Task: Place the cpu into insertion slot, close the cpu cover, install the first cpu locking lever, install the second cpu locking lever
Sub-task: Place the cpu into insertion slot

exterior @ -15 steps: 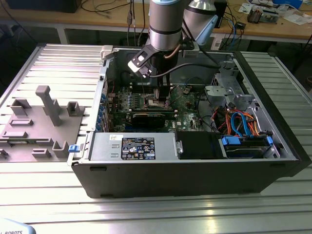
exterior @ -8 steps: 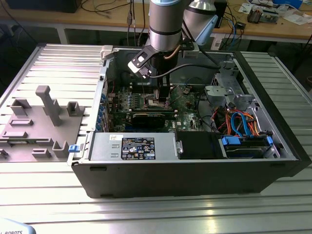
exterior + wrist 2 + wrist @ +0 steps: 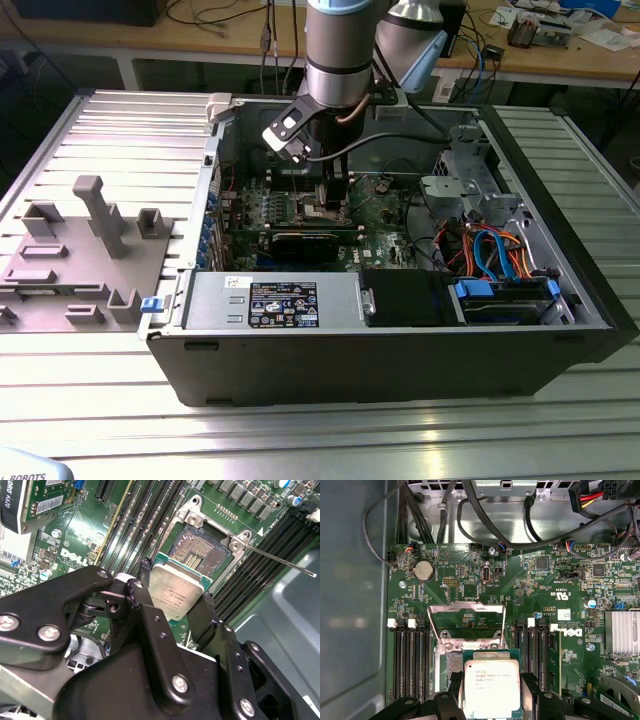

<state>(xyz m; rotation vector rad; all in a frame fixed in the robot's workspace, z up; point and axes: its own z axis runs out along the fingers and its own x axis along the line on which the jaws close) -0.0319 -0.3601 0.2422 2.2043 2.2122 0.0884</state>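
Inside an open computer case (image 3: pixel 330 355), the tool (image 3: pixel 174 597) grips the cpu (image 3: pixel 492 686) by 2 opposite edges, close over the insertion slot (image 3: pixel 197 555), which is empty with its pins bare. The cpu cover (image 3: pixel 466 608) stands flipped open. Step 1 seems in hand, and seating likely calls for a level, square descent.

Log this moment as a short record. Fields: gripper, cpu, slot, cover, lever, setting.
gripper: the gripper is shut on the cpu, with a finger on each of two opposite edges
cpu: the cpu is held partly over the insertion slot, not seated
slot: the insertion slot is bare, its pin field exposed
cover: the cpu cover is swung up and open
lever: a locking lever is unlatched, sticking out beside the slot
setting: a green motherboard inside an open computer case
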